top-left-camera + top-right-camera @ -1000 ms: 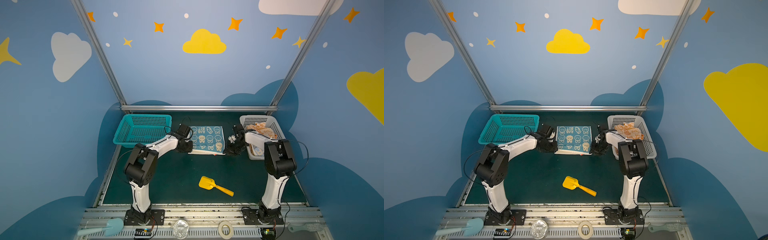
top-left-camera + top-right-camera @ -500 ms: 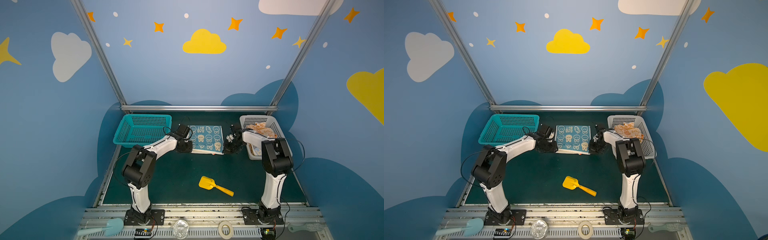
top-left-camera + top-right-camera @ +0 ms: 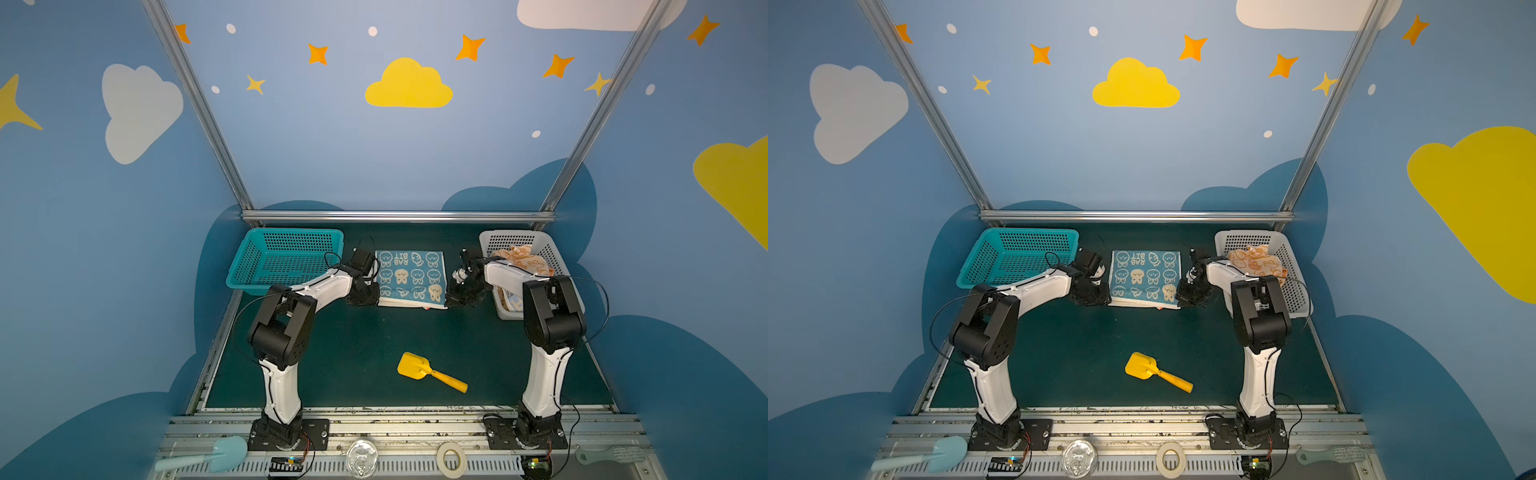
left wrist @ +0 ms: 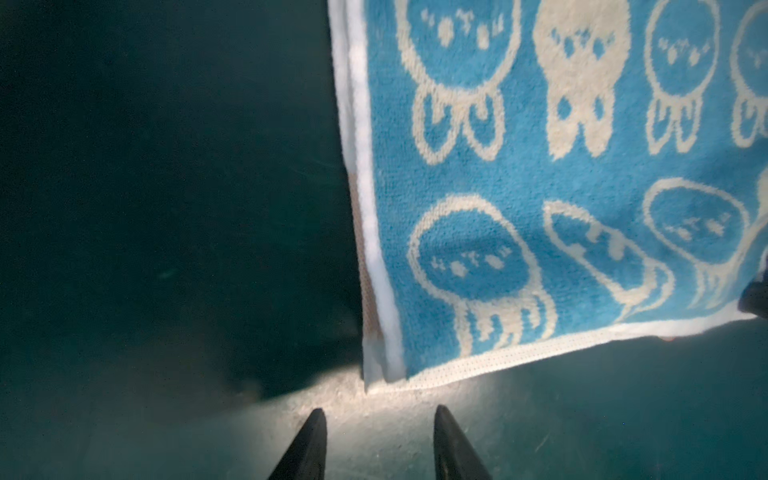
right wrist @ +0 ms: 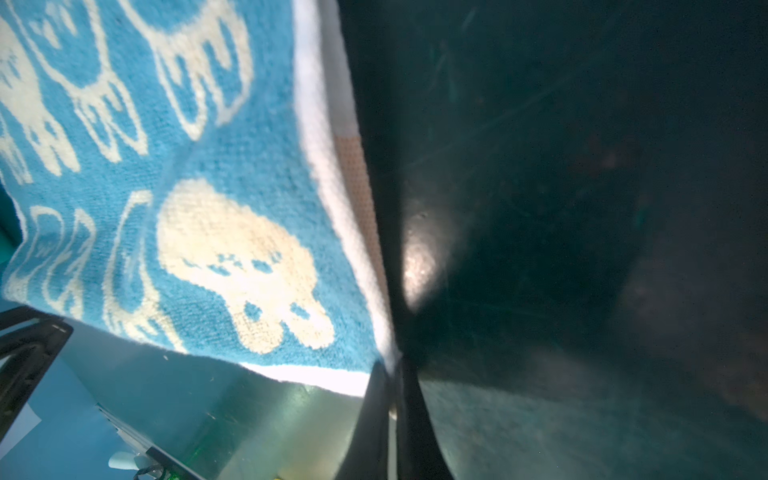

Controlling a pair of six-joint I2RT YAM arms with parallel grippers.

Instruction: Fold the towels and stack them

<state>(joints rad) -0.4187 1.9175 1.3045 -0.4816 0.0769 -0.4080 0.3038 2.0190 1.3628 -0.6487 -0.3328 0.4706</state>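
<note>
Two grippers flank the blue towel [image 3: 409,276], spread on the tabletop [image 3: 357,353].
Right gripper [image 5: 392,365] is pinched tight on its near corner (hem lifted a touch); left gripper [image 4: 378,415] sits just short of the other near corner, jaws apart, tips clear of the cloth.

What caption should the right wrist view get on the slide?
Right gripper shut on a corner of the blue rabbit-print towel, over the dark green mat.
</note>
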